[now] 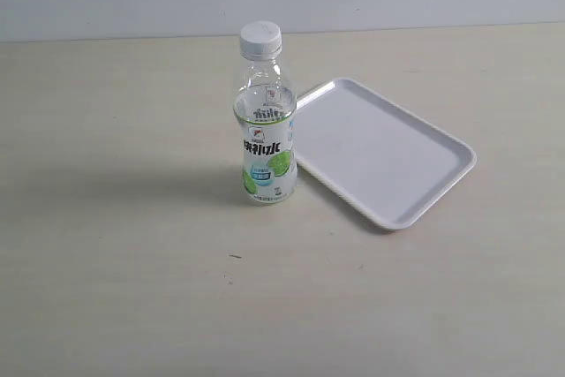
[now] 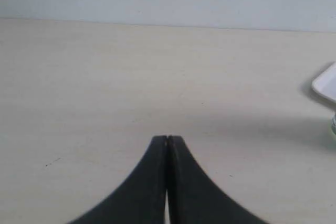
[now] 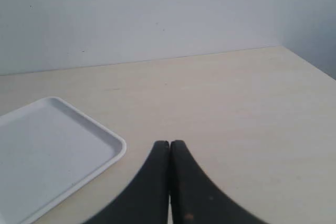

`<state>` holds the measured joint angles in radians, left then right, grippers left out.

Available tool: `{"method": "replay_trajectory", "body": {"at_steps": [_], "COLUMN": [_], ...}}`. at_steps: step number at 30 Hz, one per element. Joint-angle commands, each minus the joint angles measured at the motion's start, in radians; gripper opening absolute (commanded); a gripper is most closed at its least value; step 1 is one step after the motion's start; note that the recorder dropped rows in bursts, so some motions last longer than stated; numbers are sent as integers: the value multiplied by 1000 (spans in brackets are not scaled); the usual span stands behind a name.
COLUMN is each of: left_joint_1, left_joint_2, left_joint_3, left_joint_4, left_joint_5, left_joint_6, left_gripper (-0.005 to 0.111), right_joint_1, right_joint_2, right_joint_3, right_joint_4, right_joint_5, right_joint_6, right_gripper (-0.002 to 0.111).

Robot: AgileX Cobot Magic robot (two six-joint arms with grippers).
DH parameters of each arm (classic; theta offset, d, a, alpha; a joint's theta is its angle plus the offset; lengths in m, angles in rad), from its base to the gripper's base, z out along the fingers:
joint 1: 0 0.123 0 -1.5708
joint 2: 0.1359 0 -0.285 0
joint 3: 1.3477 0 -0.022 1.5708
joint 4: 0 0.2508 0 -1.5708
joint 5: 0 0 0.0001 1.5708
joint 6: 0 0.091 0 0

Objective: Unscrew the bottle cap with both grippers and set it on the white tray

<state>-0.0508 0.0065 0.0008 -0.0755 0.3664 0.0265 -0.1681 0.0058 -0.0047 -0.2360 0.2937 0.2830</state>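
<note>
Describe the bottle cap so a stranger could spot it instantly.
On the pale table lies a white tray. Just left of it stands a clear bottle with a lime label. The bottle cap is the ribbed white knob topping it.

The bottle [image 1: 265, 134] stands upright on the tabletop [image 1: 115, 253] with the bottle cap [image 1: 260, 39] on its neck, just beside the white tray [image 1: 388, 152].

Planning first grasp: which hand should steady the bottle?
Probably left. The bottle stands left of the white tray, and the shut left hand sees its edge; the right hand sees only tray.
</note>
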Motion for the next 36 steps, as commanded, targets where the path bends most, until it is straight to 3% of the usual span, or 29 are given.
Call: {"method": "replay_trajectory", "body": {"at_steps": [1,27,31,36], "left_joint_1": [-1,-1,-1,-1], "left_joint_2": [-7,-7,-7,-7], "left_joint_3": [-1,-1,-1,-1], "left_joint_4": [2,34,-4,-260], "left_joint_5": [-11,-24,-210,-462], "left_joint_6": [-4,18,11,-148], "left_gripper": [0,0,0,0], "right_joint_1": [-7,-7,-7,-7], "right_joint_2": [-6,-6,-6,-6], "right_joint_3": [5,5,5,5], "right_joint_4": [-2,-2,-2,-2], "right_joint_5": [-3,-3,-3,-3], "right_joint_6": [-1,-1,-1,-1], "right_gripper": [0,0,0,0]}}
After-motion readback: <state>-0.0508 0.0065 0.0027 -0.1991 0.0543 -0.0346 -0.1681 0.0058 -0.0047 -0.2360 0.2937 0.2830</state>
